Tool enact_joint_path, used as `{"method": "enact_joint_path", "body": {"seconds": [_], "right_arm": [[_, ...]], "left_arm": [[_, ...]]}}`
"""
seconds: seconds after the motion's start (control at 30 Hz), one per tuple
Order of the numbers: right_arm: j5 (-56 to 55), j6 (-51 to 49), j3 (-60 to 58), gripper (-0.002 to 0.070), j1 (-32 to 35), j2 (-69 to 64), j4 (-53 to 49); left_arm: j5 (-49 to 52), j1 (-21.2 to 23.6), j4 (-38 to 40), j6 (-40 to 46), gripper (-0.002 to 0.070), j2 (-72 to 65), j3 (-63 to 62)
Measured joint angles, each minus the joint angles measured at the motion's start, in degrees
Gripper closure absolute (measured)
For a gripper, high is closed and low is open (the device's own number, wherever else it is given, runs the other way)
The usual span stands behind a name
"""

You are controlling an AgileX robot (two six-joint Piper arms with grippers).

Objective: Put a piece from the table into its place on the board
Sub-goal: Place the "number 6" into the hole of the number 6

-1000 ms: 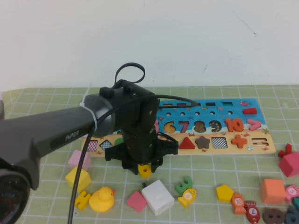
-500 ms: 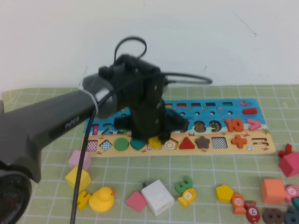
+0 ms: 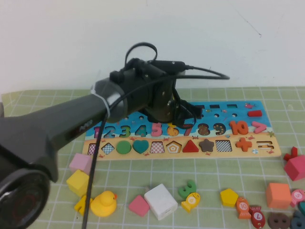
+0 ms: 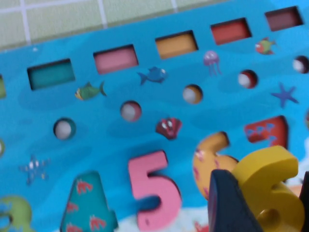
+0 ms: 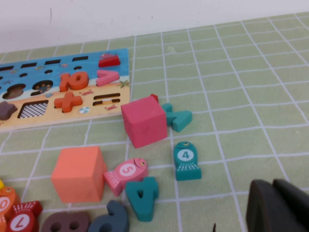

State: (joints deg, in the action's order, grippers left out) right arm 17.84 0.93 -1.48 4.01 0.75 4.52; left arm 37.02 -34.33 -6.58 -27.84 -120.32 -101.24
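1. The yellow numeral 6 [image 4: 268, 186] is being pinched between the dark fingers [image 4: 231, 203] of the left gripper [image 4: 263, 212], which is being held over the middle of the numeral row of the puzzle board [image 3: 267, 150]. In the high view the gripper itself is being seen at the end of the arm.
2. Roughly beneath the held piece, the six-shaped recess [image 4: 207, 162] with its orange speckled floor is being left uncovered, between the seated pink 5 [image 4: 152, 186] and the 7-shaped recess [image 4: 268, 133].
3. The piece is being carried roughly over the recess.
4. The numeral's turn is being matched only roughly to the recess, as far as can be told; a small twist would be enough for it to jam tilted instead of dropping flat.
5. Only the lower part of the piece is being gripped, so a push against the rim is judged liable to pivot it between the fingers.
6. In front of the board on the grid-marked green table [image 3: 200, 171], loose blocks such as the white cube [image 3: 161, 201] and yellow pentagon [image 3: 229, 196] are lying well apart from the work.
7. The right gripper [image 5: 277, 205] is being parked well above the mat near the teal number-4 fish [image 5: 186, 159]; whether its fingers are spread cannot be told.
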Motion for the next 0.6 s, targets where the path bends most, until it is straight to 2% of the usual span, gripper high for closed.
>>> {"method": "enact_joint_path", "body": {"seconds": [0.13, 0.4, 0.6], "right_arm": [[0.00, 0.00, 0.00, 0.0679, 0.00, 0.00, 0.00], [0.00, 0.00, 0.00, 0.0679, 0.00, 0.00, 0.00], [-0.10, 0.00, 0.00, 0.0679, 0.00, 0.00, 0.00]], "left_arm": [[-0.07, 0.00, -1.26, 0.43, 0.0414, -2.48, -2.71], [6.04, 0.00, -1.61, 2.40, 0.0414, -8.91, -11.49], [8.00, 0.60, -0.03, 2.42, 0.0414, -10.36, -12.67]]}}
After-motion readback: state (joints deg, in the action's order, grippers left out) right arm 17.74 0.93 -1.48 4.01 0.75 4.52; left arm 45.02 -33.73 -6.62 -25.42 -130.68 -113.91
